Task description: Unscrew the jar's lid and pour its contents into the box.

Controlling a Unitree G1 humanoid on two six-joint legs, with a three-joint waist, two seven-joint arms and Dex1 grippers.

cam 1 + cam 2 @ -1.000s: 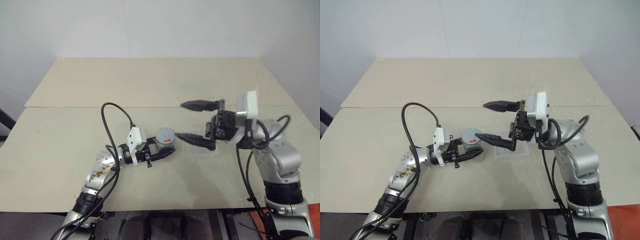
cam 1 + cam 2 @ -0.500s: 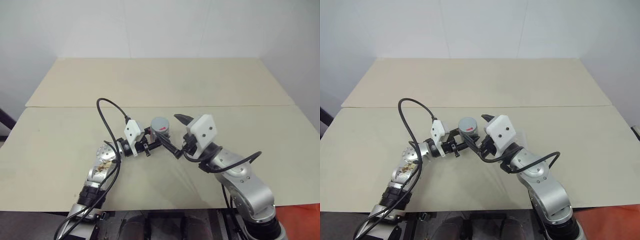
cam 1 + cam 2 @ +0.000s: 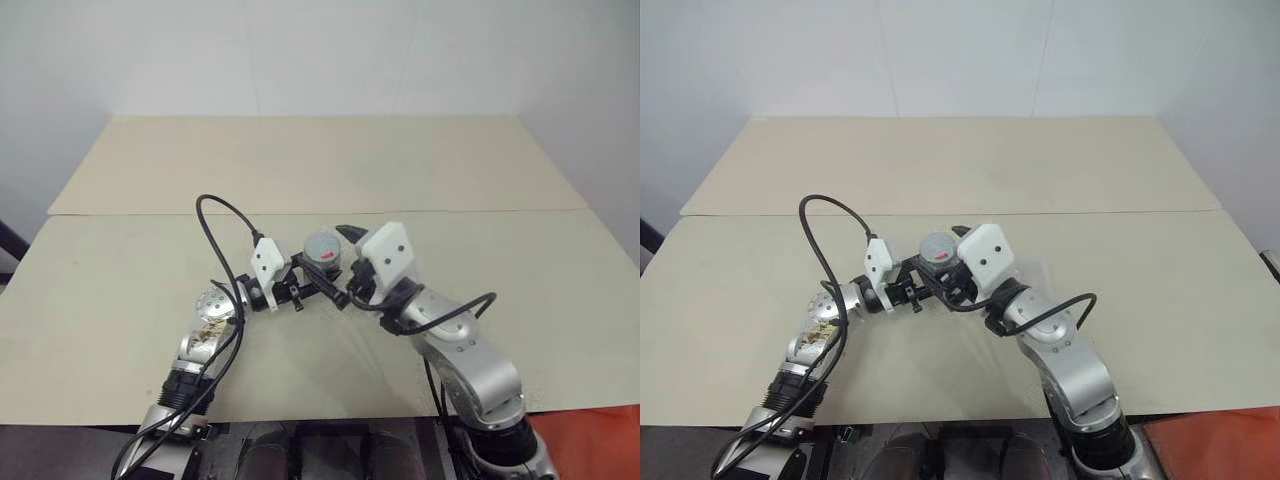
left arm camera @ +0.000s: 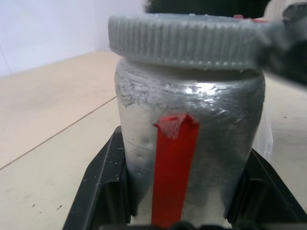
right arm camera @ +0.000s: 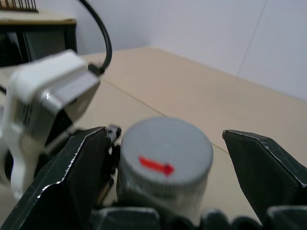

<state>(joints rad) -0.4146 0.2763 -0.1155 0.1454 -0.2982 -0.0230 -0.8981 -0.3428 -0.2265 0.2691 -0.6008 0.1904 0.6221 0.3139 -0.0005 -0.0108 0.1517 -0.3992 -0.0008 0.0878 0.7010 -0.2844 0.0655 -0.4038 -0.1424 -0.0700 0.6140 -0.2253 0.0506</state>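
We count one jar [image 4: 189, 143] with one lid [image 5: 165, 152] screwed on, held above the bench [image 3: 300, 170]. Our left gripper [image 3: 325, 287] reaches forward and rightward, fingers clamped on the jar's body. Our right gripper [image 5: 165, 191] angles in from the right, its fingers [image 5: 261, 167] spread wide either side of the lid, not touching.

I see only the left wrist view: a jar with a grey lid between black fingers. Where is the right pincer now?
Observer: The right pincer is open, one finger on each side of the lid, not touching it.
Operator: Is the lid marked on top?
Observer: Yes, a small red arrow lies on its flat top.
Operator: Where is the jar over the table?
Observer: The left pincer, shut on the jar, holds it upright above the near part of the table.
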